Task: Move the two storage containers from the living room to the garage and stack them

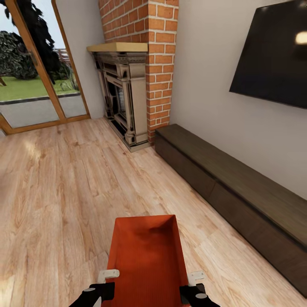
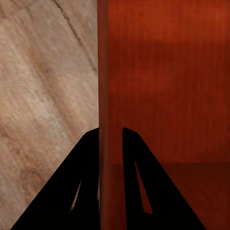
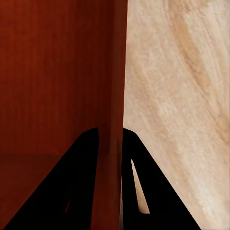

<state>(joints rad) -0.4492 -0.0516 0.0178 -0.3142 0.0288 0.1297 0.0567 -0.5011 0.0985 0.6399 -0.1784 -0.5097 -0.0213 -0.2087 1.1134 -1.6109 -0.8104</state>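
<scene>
An orange-red storage container (image 1: 147, 256) hangs low in the head view, held over the light wood plank floor of the living room. My left gripper (image 1: 106, 283) is shut on its left wall and my right gripper (image 1: 192, 285) on its right wall. In the left wrist view the black fingers (image 2: 81, 187) pinch the thin container wall (image 2: 109, 96) between them. The right wrist view has the same grip, fingers (image 3: 81, 187) closed on the wall (image 3: 117, 72), with the bin's inside to one side and wood floor to the other.
A red brick fireplace (image 1: 136, 72) stands ahead, with wood-framed glass doors (image 1: 38, 76) at the left. A long low dark cabinet (image 1: 238, 192) runs along the right wall under a black TV (image 1: 273, 55). Wood floor (image 1: 55, 192) spreads to the left.
</scene>
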